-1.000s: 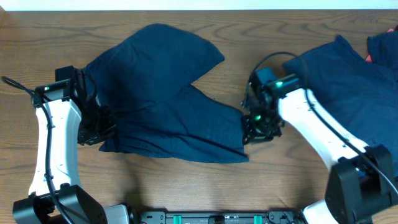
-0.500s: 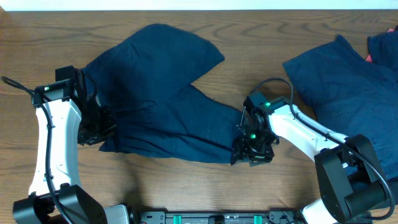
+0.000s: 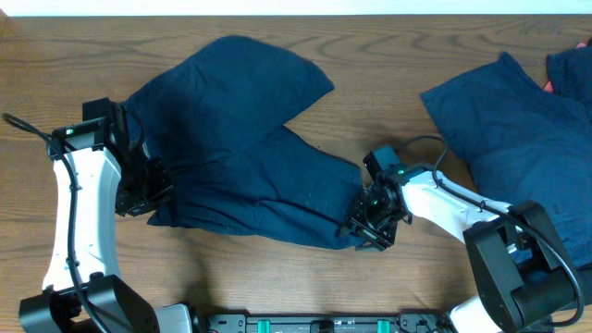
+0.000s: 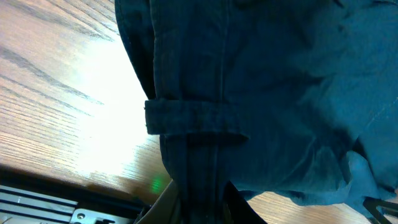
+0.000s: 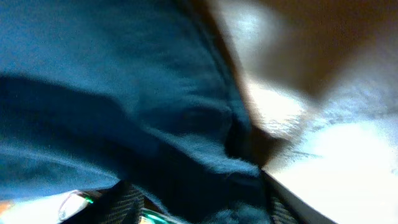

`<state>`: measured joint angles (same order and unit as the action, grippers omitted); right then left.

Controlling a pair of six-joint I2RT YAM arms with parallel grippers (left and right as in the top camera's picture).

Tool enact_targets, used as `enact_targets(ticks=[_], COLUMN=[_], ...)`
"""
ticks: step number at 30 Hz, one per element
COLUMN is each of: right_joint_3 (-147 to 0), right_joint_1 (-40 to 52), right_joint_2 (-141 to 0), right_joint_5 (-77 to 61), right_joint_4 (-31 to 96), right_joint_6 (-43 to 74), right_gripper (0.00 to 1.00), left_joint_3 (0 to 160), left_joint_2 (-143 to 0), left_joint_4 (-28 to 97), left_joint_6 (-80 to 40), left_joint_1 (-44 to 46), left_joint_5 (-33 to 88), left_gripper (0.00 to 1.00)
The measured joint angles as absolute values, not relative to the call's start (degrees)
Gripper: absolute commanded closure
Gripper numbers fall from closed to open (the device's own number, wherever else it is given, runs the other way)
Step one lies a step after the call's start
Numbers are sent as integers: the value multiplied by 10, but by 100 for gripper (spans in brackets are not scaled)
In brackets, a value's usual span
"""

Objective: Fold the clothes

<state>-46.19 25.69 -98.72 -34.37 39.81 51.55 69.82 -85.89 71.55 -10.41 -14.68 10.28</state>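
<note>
Dark blue shorts (image 3: 242, 148) lie spread on the wooden table, waistband at the left, one leg hem at the lower right. My left gripper (image 3: 148, 190) is shut on the waistband; in the left wrist view the band with a belt loop (image 4: 196, 118) runs down between my fingers (image 4: 168, 202). My right gripper (image 3: 368, 225) is closing on the leg hem; in the right wrist view blue cloth (image 5: 143, 106) fills the gap between the fingers (image 5: 124, 202).
A second dark blue garment (image 3: 518, 120) lies at the right of the table, with another dark piece (image 3: 572, 67) and a bit of red at the far right edge. Bare wood (image 3: 398, 55) lies between the two garments. The arm bases stand at the front edge.
My right gripper has moved down towards the table's front edge and slightly left, the leg hem staying nearly in place. The left arm has not moved.
</note>
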Motion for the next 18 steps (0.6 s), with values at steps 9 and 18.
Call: enact_targets(ticks=[9, 18], right_joint_3=[-438, -482], right_joint_1=[257, 218], right_joint_2=[-987, -949], right_joint_5=[-352, -275], right_joint_4=[343, 382], right_joint_6=[583, 500], right_gripper=[99, 99], left_joint_3=[698, 698], left_joint_2=[-859, -859], left_joint_4=[716, 761], left_joint_6=[-104, -97], left_joint_1=[-147, -145], left_joint_5=[103, 116], left_gripper=[84, 94])
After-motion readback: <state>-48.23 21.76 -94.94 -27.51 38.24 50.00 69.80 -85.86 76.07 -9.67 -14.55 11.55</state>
